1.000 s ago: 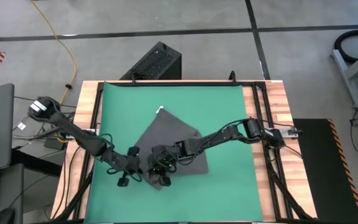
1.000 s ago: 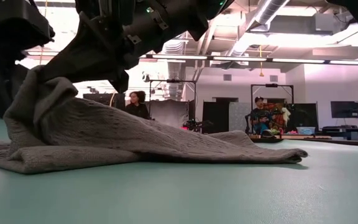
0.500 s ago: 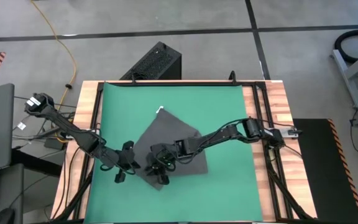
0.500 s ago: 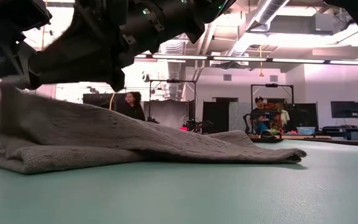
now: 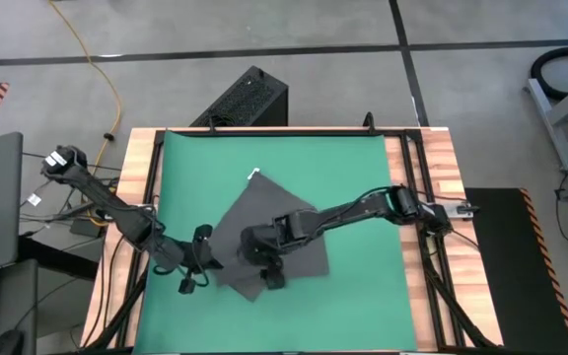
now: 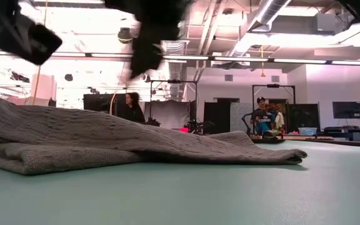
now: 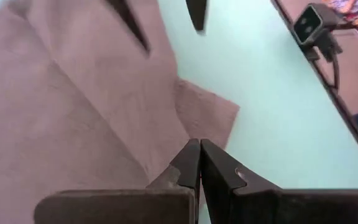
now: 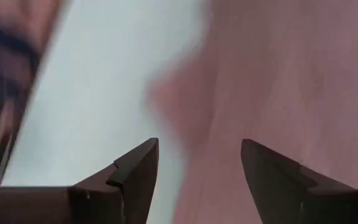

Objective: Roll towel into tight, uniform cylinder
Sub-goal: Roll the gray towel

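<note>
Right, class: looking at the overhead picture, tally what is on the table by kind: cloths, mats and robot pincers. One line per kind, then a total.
Cloths: 1, the dark grey towel, lying partly folded
Mats: 1, the green mat under it
Pincers: 2, the left pincer shut beside the towel, the right pincer open above it
Total: 4

The right tool [image 8: 197,163] has opened, dropping the towel [image 6: 136,140] partly folded.
</note>
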Robot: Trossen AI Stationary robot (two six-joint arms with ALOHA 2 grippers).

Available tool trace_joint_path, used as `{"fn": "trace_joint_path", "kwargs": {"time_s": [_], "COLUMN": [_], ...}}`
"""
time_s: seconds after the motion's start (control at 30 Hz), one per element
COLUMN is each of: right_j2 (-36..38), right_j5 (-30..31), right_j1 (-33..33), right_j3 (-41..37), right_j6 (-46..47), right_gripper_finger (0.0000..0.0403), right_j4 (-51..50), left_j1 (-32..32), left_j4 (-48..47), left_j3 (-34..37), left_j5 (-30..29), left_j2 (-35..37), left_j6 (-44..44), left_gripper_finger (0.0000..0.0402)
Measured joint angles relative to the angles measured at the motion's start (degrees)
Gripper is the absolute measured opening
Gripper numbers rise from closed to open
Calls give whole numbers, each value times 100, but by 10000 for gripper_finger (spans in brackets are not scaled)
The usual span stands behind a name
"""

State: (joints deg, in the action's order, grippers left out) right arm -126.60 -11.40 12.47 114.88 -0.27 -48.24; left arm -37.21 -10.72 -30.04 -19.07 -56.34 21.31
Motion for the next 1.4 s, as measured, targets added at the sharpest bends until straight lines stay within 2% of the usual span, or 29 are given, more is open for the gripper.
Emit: {"fn": "trace_joint_path", "kwargs": {"time_s": [0.1,0.2,0.3,0.43,0.5,0.57,0.67,0.73,0.8,0.93,1.23,1.4], "right_j2": [41,156,394,1321,2094,2859,3799,4112,4178,3778,2481,2290], "right_j5": [223,425,401,238,221,506,1098,1401,1826,2329,2396,2439], "right_j1": [157,259,285,214,133,56,17,184,448,790,846,895], "right_j3": [178,38,-605,-2068,-2973,-3914,-5204,-5841,-6224,-6256,-5570,-5377], "right_j6": [-122,-127,-30,616,1359,2600,5000,6241,7046,7563,7681,7847], "right_gripper_finger": [246,237,223,203,194,187,181,179,177,172,163,163], "right_j4": [-1774,-3201,-3625,-3084,-2288,-1184,238,1163,1820,2383,1997,1901], "left_j1": [-73,-104,-105,-105,-103,-103,-101,-101,-99,-99,-94,-94], "left_j4": [-18,-16,5,237,403,600,816,861,868,856,848,839], "left_j3": [-168,-220,-223,-223,-223,-223,-223,-223,-223,-223,-221,-221], "left_j5": [-404,-536,-537,-491,-383,-341,-338,-341,-376,-480,-566,-564], "left_j2": [9,13,11,26,80,148,266,328,348,348,348,348], "left_j6": [-127,-180,-108,70,88,90,94,122,154,165,91,91], "left_gripper_finger": [0,0,0,0,0,0,0,0,0,0,0,0]}}
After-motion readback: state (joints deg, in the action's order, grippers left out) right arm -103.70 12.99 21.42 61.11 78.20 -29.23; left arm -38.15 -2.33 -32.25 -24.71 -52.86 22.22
